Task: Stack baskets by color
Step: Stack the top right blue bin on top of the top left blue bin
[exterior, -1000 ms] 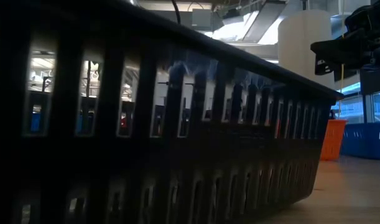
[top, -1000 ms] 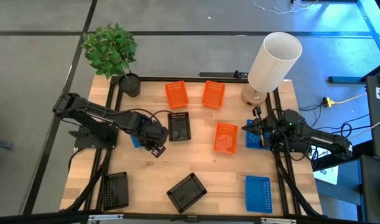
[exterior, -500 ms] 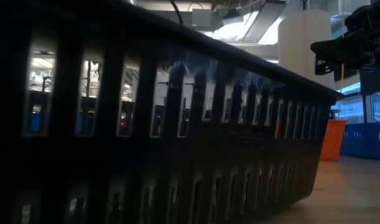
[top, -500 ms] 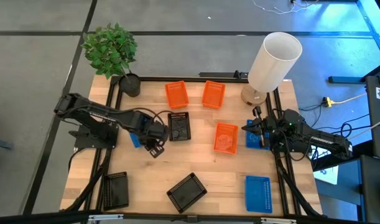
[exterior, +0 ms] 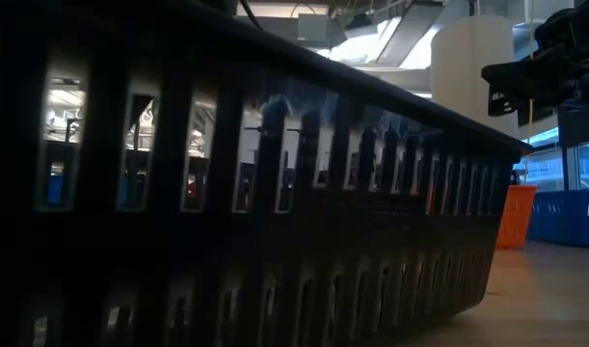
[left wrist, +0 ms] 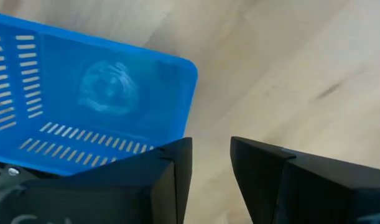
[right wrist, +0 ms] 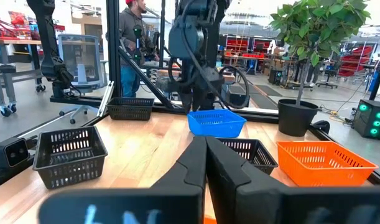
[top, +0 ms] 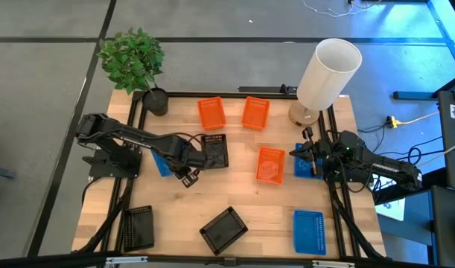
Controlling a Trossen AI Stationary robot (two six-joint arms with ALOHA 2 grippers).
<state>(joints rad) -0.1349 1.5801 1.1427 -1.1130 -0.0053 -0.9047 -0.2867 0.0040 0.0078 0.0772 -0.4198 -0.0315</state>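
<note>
While a black basket (exterior: 227,193) blocks the low view, left end effector (left wrist: 211,165) stands apart above a half-hidden blue basket (top: 161,161); right end effector (right wrist: 205,163) pressed together at three o'clock.

plant pot (top: 157,100): far-left table corner | lamp (top: 325,74): far-right corner | baskets (top: 255,113): spread between them

No readable text, labels, brands or numbers in any view. Only candidate: faint pale marks on the dark housing at the base of the right gripper (right wrist: 205,163), too blurred to read. A round embossed mark on the floor of the blue basket (left wrist: 102,87), just beside the left gripper (left wrist: 209,163), shows no legible letters.
</note>
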